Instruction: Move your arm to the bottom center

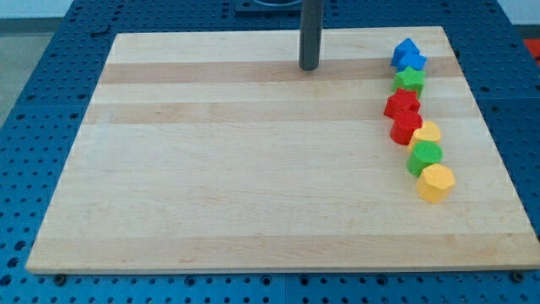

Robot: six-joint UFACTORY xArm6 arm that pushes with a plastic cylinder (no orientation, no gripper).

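My tip point(309, 67) rests on the wooden board point(253, 169) near the view's top, a little right of centre. The dark rod rises out of the view's top. A chain of blocks runs down the view's right side, well to the right of my tip: a blue block point(407, 55) at the top, a green star-like block point(410, 80), a red star-like block point(402, 105), a second red block point(407, 127), a yellow block point(428, 133), a green round-ish block point(425, 157), and a yellow hexagonal block point(436, 182) lowest. My tip touches none of them.
The board lies on a blue perforated table point(34, 127) that shows on all sides. The board's bottom edge point(278, 270) runs along the view's bottom.
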